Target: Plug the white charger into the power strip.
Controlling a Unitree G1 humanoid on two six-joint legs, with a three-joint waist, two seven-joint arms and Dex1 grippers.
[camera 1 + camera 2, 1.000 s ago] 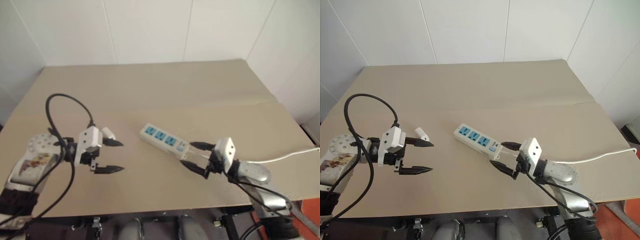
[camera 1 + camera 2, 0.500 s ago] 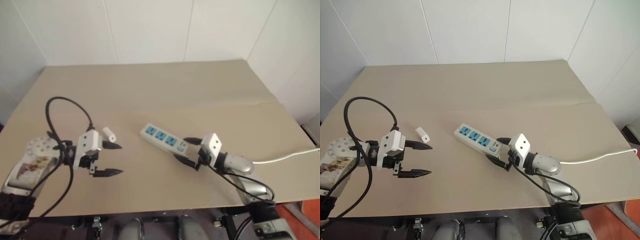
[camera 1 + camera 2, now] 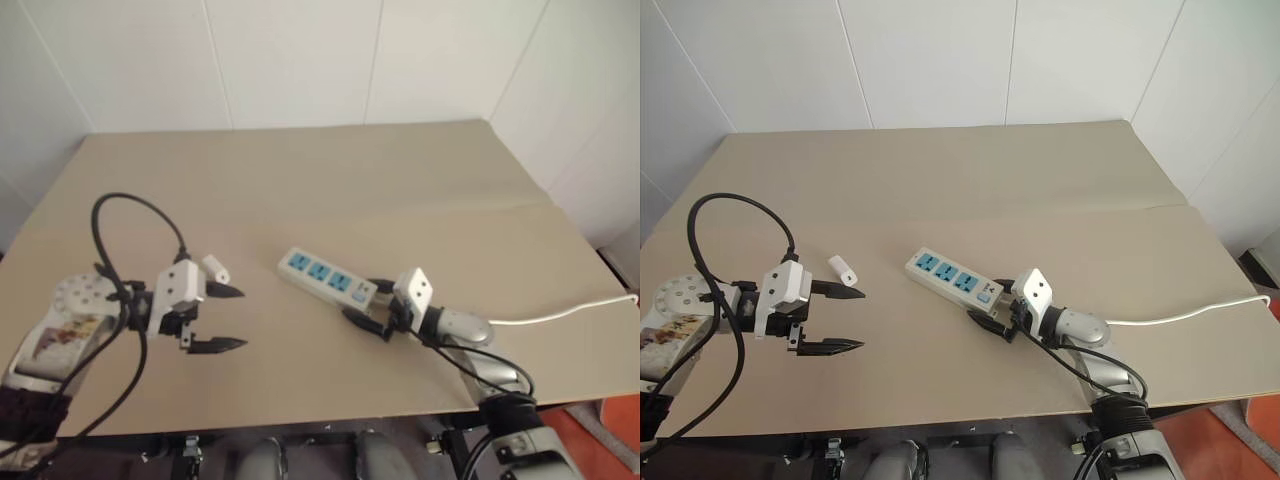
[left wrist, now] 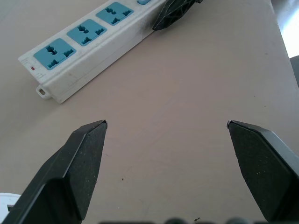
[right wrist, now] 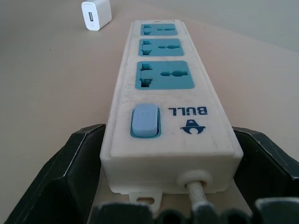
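Power strip: long white rectangular plastic bar (image 3: 952, 280) with three blue-faced sockets, a pale blue switch at one end and a thin white cord; lies flat at centre frame of the head views, long axis running from upper left to lower right, cord end toward the right gripper.

Charger: small white rectangular plastic block (image 3: 843, 268) with a dark spot at one end; lies on the table left of centre, well apart from the strip's far end and just beyond the upper finger of the left gripper.

Right gripper: two black fingers (image 3: 992, 312) spread wide, one on each side of the strip's switch end; the wrist view shows the strip's end between them with the cord running back toward the wrist. Not clenched; whether the pads touch the sides I cannot tell.

Left gripper: black fingers (image 3: 830, 319) spread wide, holding nothing, pointing right toward the strip.

Table: flat tan board (image 3: 940, 180).

Key relation: the charger lies above and slightly right of the left gripper in frame, far nearer that arm; judged, the right braces the strip while the left fetches the charger.
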